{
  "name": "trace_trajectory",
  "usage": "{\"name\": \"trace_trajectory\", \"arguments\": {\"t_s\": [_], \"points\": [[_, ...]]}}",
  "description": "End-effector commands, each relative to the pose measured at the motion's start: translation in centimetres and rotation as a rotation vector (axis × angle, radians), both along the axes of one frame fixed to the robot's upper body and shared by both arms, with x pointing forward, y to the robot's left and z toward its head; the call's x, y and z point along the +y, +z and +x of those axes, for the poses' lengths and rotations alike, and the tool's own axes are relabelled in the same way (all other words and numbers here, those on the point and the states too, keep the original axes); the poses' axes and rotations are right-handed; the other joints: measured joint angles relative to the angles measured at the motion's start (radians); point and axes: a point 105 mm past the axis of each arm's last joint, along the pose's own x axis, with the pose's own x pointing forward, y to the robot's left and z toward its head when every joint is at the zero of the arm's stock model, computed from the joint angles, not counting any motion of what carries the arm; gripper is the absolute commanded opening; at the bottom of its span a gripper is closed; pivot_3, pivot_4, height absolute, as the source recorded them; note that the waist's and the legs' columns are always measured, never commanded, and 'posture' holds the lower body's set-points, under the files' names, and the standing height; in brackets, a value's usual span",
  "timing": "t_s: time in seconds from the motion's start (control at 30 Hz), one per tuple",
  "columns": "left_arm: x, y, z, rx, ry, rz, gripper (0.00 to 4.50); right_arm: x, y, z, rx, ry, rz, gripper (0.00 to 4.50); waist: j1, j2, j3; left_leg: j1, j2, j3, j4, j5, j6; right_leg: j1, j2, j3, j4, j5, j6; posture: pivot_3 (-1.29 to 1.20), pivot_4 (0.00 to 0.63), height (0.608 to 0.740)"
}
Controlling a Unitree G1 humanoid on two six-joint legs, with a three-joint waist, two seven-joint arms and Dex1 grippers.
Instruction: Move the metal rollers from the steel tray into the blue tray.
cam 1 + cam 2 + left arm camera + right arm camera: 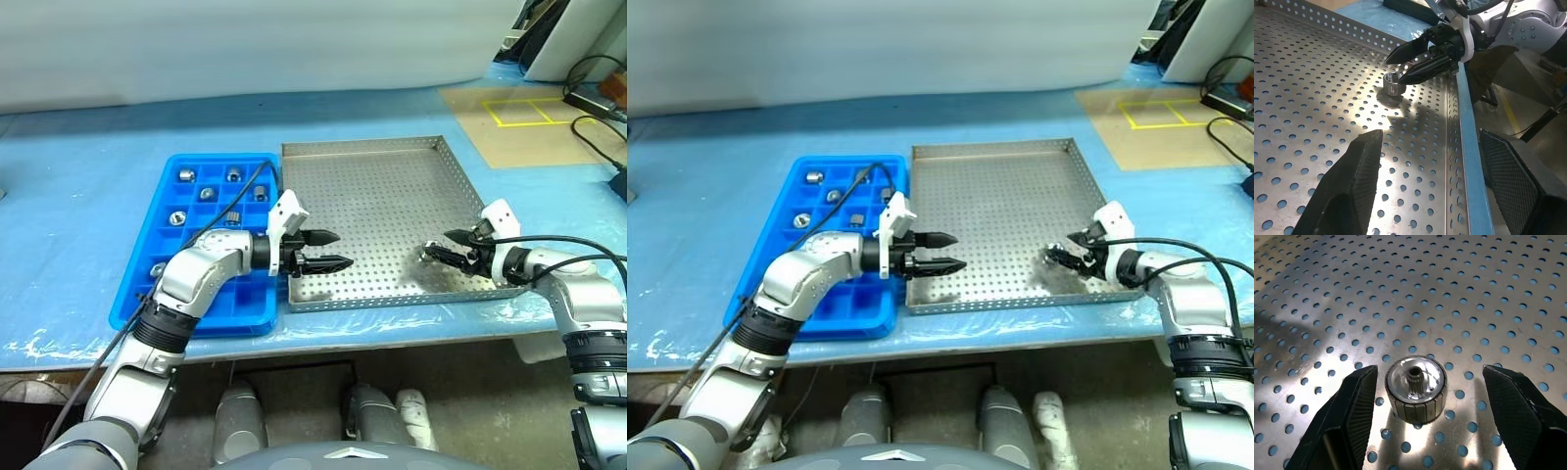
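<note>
A: From the head views, where do things stand?

B: The large silver perforated steel tray [382, 211] sits on the blue-covered desk [78, 225], touching the bright blue plastic tray [147, 284] with its grid of square compartments. Several small shiny metal rollers [186, 175] already lie in the far compartments. One short grey metal roller [1054, 257] is left in the steel tray, near its right near corner. The right hand [443, 245] points at it with its black fingers parted around it. The left hand [331, 250] hovers over the steel tray's left near edge, fingers spread and holding nothing.

A: And the left wrist view?

B: It looks across the perforated floor at the right hand [1400, 66], whose fingertips bracket the roller [1393, 82] close to the tray's rim.

A: The right wrist view?

B: The roller [1415, 389] stands on end, hole up, between the two pads but nearer one pad [1354, 404] than the other [1513, 406]. Neither touches it yet.

A: So how should the grasp go?

B: I'd centre the hand first, or the nearer pad may nudge the roller sideways. Then close on the ribbed wall, low down, and lift straight up to clear the rim.
</note>
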Motion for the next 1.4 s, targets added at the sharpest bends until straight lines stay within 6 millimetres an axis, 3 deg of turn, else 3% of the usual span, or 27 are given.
{"name": "trace_trajectory", "arguments": {"t_s": [0.03, 0.47, 0.77, 0.83, 1.03, 1.23, 1.4], "points": [[-0.2, 1.1, 0.0, -0.044, 0.001, -0.014, 3.34, -0.6, 0.4, 0.7, -0.038, -0.023, -0.017, 3.60, -0.001, 0.000, 0.000, 0.000, 0.000, 0.000, 0.000, 0.000, 0.000, 0.000, 0.000, 0.000, 0.000, 0.000, 0.000, -0.12, 0.150, 0.740], [0.4, 1.0, -0.2, -0.039, 0.025, 0.000, 3.34, 0.7, -1.5, 1.0, -0.005, 0.005, -0.018, 3.60, -0.004, 0.000, 0.000, 0.000, 0.000, 0.000, 0.001, -0.001, 0.001, 0.000, 0.000, -0.001, 0.000, 0.000, 0.000, -0.11, 0.150, 0.740], [0.6, 1.0, -0.1, -0.038, 0.031, 0.009, 3.34, 0.9, -1.4, 1.3, -0.030, 0.007, -0.038, 1.68, -0.006, 0.000, 0.000, 0.001, 0.000, 0.001, 0.000, -0.001, 0.002, 0.001, 0.000, -0.001, -0.001, 0.000, 0.000, -0.11, 0.150, 0.740], [0.9, 1.1, -0.1, -0.042, 0.035, 0.012, 3.34, 1.0, -1.2, 1.6, -0.039, 0.001, -0.056, 1.64, -0.006, 0.000, 0.000, 0.001, 0.000, 0.001, 0.000, -0.001, 0.002, 0.001, 0.000, -0.001, -0.001, 0.000, 0.000, -0.10, 0.150, 0.740], [3.8, 2.7, 0.8, -0.107, 0.135, 0.048, 3.34, 6.9, 2.6, 1.5, -0.090, 0.235, 0.077, 1.64, -0.012, 0.001, 0.000, 0.001, 0.001, 0.001, 0.000, -0.001, 0.001, 0.000, 0.001, -0.001, 0.000, 0.000, 0.000, -0.06, 0.150, 0.740], [9.2, 4.3, 1.2, -0.168, 0.302, 0.098, 3.34, 13.8, 5.2, 1.1, -0.123, 0.501, 0.142, 1.64, -0.003, 0.001, 0.001, 0.000, 0.001, 0.001, -0.002, -0.001, 0.001, -0.002, 0.001, -0.002, -0.001, 0.000, 0.000, 0.04, 0.150, 0.740], [12.7, 4.3, 0.3, -0.176, 0.410, 0.147, 3.34, 19.1, 6.5, 0.2, -0.109, 0.734, 0.226, 1.64, 0.020, 0.002, 0.001, -0.002, 0.001, 0.000, -0.004, 0.000, 0.000, -0.003, 0.000, -0.004, -0.001, 0.000, -0.001, 0.14, 0.150, 0.740]]}}
